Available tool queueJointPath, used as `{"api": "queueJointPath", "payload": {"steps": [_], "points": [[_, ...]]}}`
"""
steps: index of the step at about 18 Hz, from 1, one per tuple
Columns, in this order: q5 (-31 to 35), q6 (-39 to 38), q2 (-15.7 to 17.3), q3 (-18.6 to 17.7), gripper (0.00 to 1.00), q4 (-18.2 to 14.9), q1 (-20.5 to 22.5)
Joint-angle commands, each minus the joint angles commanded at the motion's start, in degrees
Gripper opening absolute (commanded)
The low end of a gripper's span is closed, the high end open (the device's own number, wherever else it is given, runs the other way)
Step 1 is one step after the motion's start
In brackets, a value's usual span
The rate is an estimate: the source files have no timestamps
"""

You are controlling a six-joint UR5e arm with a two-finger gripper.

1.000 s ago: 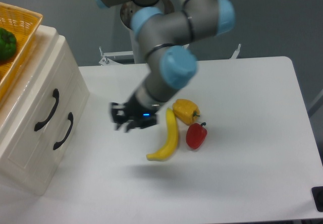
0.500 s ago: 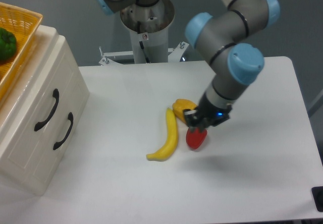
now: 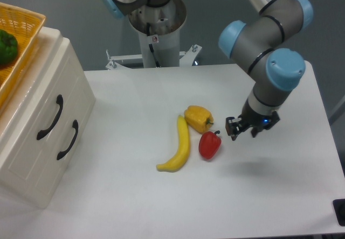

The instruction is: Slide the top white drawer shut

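The top white drawer [image 3: 33, 105] is the upper of two on the cream cabinet [image 3: 63, 61] at the left. Its curved black handle [image 3: 49, 118] faces the table, and its front looks level with the lower drawer [image 3: 51, 161] beneath it. My gripper [image 3: 240, 129] hovers far to the right of the cabinet, just right of a red pepper [image 3: 209, 145]. Its black fingers appear slightly apart, with nothing between them. It touches neither the drawer nor the vegetables.
A yellow pepper [image 3: 198, 118] and a banana [image 3: 180, 147] lie mid-table, left of the red pepper. A yellow basket [image 3: 22, 41] holding a green pepper [image 3: 7, 46] sits on the cabinet top. The arm's base column [image 3: 156, 29] stands at the back.
My gripper has swung from the space in front of the cabinet, over the banana and peppers, to the right side of the table. The drawers and vegetables have not moved.
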Motion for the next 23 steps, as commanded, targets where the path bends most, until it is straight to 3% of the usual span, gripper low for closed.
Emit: {"api": "queueJointPath", "payload": {"steps": [4,7,10,13,18,23], "points": [[0.4,9.6,-0.2,1.1,1.0,1.3,1.8],[8.7,23.4,-1.5,2.9,1.0,1.7,2.3],[13.4,25.8,-4.6,5.7,1.0,1.7,2.5],[13.2,35.7,-6.7,8.3,1.0,2.0,3.5],[12.7,45.7,-9.2,13.0,1.0,2.5,3.9],[6.9,53.6,-10.3,13.9,1.0,2.3,6.4]]}}
